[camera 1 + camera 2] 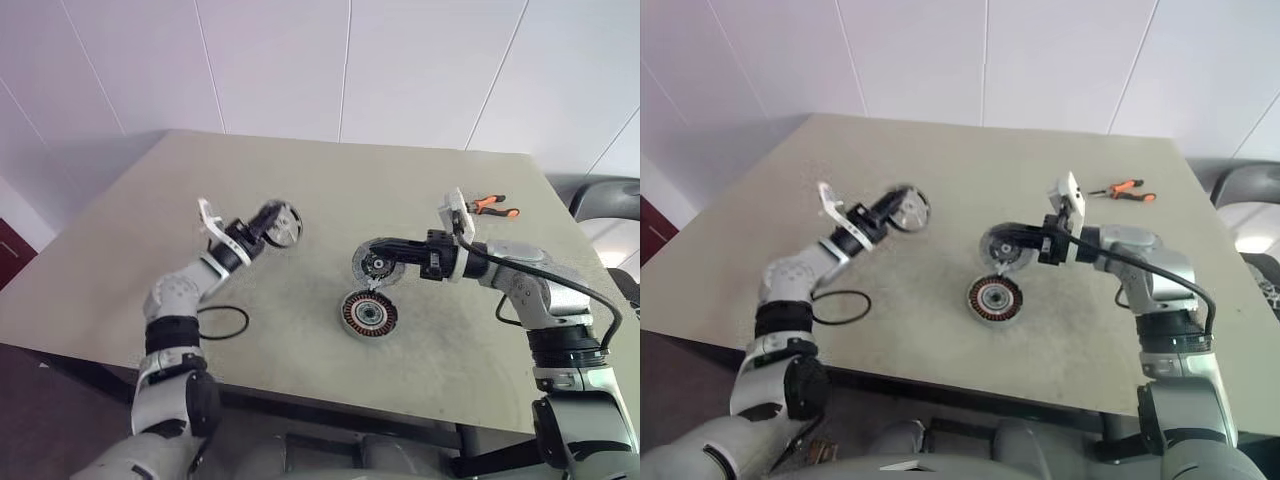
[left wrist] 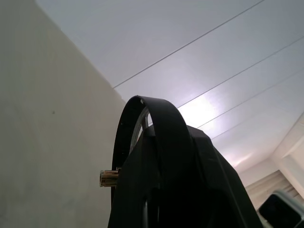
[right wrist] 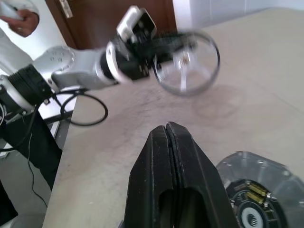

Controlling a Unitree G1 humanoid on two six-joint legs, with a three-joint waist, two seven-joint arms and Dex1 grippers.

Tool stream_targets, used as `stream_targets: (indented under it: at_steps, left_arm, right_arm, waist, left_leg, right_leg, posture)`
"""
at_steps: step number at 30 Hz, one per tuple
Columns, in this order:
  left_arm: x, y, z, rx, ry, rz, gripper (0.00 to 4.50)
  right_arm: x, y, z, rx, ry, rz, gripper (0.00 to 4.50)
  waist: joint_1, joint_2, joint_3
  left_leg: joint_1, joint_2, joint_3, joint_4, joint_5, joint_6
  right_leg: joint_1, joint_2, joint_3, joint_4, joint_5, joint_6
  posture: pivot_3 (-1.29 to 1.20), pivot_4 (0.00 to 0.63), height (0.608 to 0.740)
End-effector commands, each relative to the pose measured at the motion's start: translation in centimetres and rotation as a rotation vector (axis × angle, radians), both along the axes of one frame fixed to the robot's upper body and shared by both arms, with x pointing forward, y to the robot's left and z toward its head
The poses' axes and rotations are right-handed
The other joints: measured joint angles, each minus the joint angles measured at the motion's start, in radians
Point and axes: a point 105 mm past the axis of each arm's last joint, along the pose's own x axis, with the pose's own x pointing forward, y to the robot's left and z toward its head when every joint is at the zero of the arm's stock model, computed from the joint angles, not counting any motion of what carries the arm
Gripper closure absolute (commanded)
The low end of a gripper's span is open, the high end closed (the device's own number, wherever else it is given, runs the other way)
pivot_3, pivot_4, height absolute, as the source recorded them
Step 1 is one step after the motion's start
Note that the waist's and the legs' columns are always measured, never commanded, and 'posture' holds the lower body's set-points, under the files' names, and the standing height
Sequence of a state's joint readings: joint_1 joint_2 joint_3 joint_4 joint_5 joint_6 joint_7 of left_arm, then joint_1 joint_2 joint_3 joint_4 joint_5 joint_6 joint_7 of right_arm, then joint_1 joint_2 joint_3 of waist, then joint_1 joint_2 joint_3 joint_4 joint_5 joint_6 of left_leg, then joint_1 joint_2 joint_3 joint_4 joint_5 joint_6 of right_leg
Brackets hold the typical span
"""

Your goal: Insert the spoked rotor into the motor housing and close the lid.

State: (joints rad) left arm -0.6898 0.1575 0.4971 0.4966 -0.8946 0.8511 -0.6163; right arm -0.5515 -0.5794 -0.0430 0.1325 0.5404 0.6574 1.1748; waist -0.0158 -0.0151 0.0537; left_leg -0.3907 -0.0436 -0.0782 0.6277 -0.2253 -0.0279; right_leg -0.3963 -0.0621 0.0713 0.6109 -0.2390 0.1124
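Observation:
My left gripper (image 1: 270,224) is shut on the rotor (image 1: 287,224), a round black-rimmed ring with thin spokes. It holds the rotor (image 3: 187,61) above the table's left middle, on edge. A brass pin (image 2: 109,178) sticks out of the rotor's centre. The motor housing (image 1: 368,316), with copper windings around a dark centre, lies flat on the table. Just beyond it is the lid, silver-grey with a dark hub, right at the tip of my right gripper (image 1: 388,262). That gripper (image 3: 167,127) is shut, its fingers pressed together with nothing between them. The lid (image 3: 256,190) sits beside them; I cannot tell whether they touch.
Orange-handled pliers (image 1: 492,207) lie at the table's (image 1: 300,170) far right corner. A black cable loop (image 1: 225,322) rests near the front left edge. A person's hand (image 3: 21,19) shows beyond the table, by a dark door.

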Motion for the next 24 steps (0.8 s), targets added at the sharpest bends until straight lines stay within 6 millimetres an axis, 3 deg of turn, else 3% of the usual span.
stream_targets:
  at_steps: [1,6,9,17,24]
  left_arm:
    - [-1.0,-0.9,4.1,-0.096,-0.135,-0.077,4.16]
    - [-3.7,-2.3,8.6,-0.149,-0.284,-0.193,4.16]
    - [-5.6,-3.7,9.5,-0.178,-0.3,-0.273,4.16]
    - [-8.1,-7.3,8.1,-0.204,-0.194,-0.444,4.16]
    - [-8.9,-8.8,7.3,-0.259,-0.118,-0.521,4.16]
  right_arm:
    - [0.4,-1.1,1.9,0.014,-0.073,-0.023,4.5]
    - [0.7,-2.3,1.7,0.003,-0.075,-0.057,4.5]
    - [1.2,-3.7,1.4,-0.025,-0.08,-0.113,4.5]
    - [1.4,-7.6,1.3,-0.087,-0.09,-0.229,4.5]
    - [0.9,-8.9,0.5,-0.104,-0.08,-0.267,4.5]
  waist:
    - [0.002,0.0,0.0]
    - [-0.002,-0.001,0.001]
    - [-0.003,-0.001,0.001]
    - [0.0,-0.001,0.001]
    - [-0.002,-0.001,0.001]
  left_leg:
    - [0.0,0.0,0.0,0.0,0.0,0.0]
    - [0.0,0.0,0.0,0.001,0.0,0.0]
    - [0.0,0.0,0.0,0.001,0.0,0.0]
    - [0.001,0.0,0.0,0.004,0.0,0.0]
    - [0.002,0.0,0.0,0.003,0.0,0.0]
  right_leg:
    - [0.0,0.0,0.0,0.0,0.0,0.0]
    - [0.0,0.0,0.0,0.001,0.0,0.0]
    - [0.0,0.001,0.0,0.001,0.0,-0.001]
    - [0.002,0.001,0.0,0.001,-0.003,0.0]
    - [0.002,0.001,0.001,0.001,-0.002,-0.002]
  posture:
    - [0.0,0.0,0.74]
    - [0.0,0.0,0.74]
    - [0.0,0.0,0.74]
    - [0.0,0.0,0.74]
    - [0.0,0.0,0.74]
